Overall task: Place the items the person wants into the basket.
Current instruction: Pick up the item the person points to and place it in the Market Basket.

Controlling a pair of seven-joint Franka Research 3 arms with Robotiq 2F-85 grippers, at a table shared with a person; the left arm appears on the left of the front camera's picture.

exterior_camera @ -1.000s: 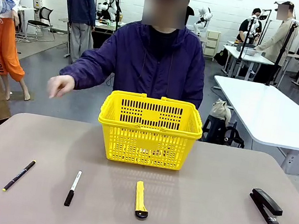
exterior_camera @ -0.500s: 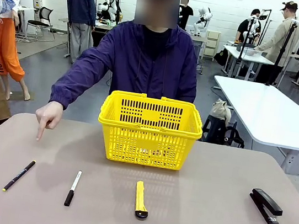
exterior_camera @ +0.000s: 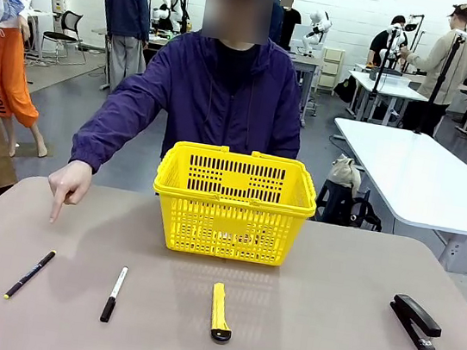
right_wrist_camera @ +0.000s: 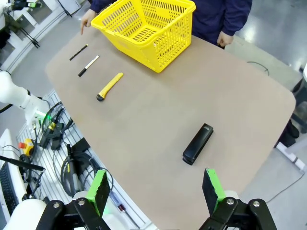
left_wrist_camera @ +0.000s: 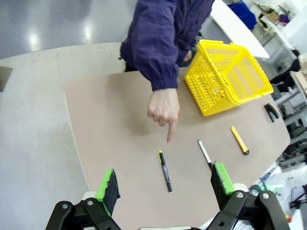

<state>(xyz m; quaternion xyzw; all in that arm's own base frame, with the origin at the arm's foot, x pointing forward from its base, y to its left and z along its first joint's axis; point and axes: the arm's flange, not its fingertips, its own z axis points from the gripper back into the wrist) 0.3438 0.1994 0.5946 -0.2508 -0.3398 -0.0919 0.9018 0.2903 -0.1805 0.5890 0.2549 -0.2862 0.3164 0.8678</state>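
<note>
Lying beyond spread left fingers (left_wrist_camera: 109, 184), pen (left_wrist_camera: 164, 171), person's hand (left_wrist_camera: 163, 108) pointing at it

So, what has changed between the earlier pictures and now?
The person's hand dropped from mid-air toward the table and now points its index finger down, near the black pen with yellow ends. That pen, the marker, utility knife, stapler and basket stayed in place.

basket (exterior_camera: 233, 201): bright yellow, slotted sides, stood upright before the person (exterior_camera: 200, 101), contents unclear through the lattice | pen (exterior_camera: 30, 274): thin, black, yellow ends, lay slanted at far left | utility knife (exterior_camera: 220, 311): yellow, black tip nearest the robot, lay near the basket | person's hand (exterior_camera: 68, 184): index finger pointed down, near the pen
</note>
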